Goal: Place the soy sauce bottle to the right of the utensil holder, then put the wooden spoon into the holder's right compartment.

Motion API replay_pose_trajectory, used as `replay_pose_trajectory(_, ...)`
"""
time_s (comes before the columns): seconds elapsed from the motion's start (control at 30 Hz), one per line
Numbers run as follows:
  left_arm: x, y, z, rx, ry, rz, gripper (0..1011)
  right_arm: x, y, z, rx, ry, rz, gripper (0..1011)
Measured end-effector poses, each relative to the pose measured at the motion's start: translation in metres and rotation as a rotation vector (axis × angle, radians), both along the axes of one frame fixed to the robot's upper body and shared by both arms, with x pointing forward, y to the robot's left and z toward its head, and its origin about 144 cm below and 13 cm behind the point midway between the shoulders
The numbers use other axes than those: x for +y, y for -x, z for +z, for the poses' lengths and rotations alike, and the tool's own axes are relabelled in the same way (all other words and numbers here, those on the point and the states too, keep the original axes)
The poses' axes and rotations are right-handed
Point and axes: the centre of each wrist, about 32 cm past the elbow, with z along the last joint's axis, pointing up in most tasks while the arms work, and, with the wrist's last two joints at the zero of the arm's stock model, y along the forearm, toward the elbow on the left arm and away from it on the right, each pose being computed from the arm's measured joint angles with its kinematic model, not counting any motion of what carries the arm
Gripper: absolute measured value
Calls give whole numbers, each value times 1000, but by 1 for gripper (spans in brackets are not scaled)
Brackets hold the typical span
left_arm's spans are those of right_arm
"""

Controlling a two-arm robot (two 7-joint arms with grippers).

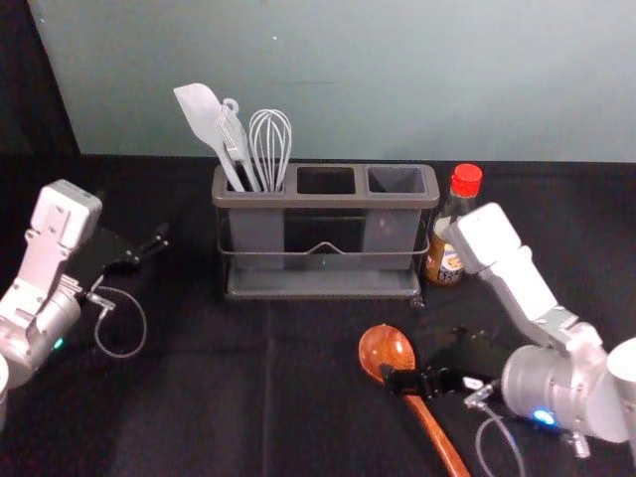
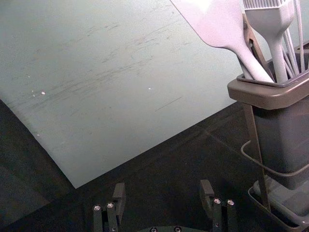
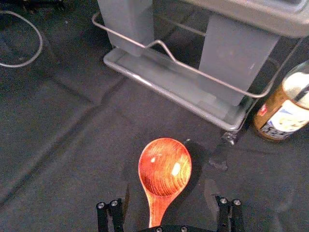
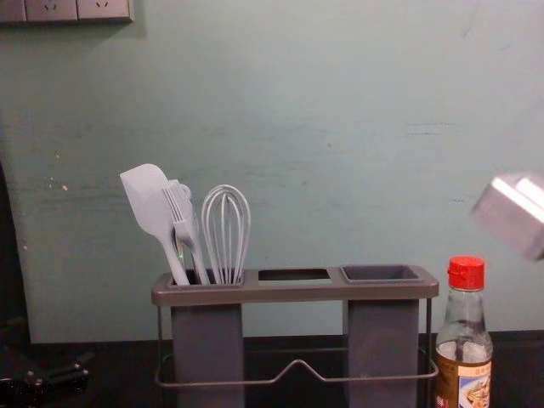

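Your right gripper (image 1: 399, 382) at the wooden spoon (image 1: 387, 348), fingers apart astride its neck, spoon lying before the utensil holder (image 1: 323, 200), soy sauce bottle (image 1: 444, 262) upright just right of it, your left gripper (image 1: 154, 248) parked left, fingers apart.

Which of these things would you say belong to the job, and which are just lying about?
For the job:
- red-capped glass soy sauce bottle
- brown wooden spoon
- grey plastic utensil holder
- right claw, open at the spoon

Lying about:
- pale grey spatula, brush and wire whisk, in the holder
- left claw, left of the holder
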Motion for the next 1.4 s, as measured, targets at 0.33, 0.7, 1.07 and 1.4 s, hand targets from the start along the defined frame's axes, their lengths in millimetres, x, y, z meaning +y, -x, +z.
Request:
replay_pose_trajectory(0.33,0,0,0,0,0,0,1005,16,-15,-19,27,15,0,1003)
replay_pose_trajectory(0.7,0,0,0,0,0,0,1005,26,-25,-25,15,40,-13,1003)
replay_pose_trajectory(1.07,0,0,0,0,0,0,1005,30,-30,-25,18,43,-17,1003)
replay_pose_trajectory(1.4,0,0,0,0,0,0,1005,35,-33,-26,17,60,-9,1003)
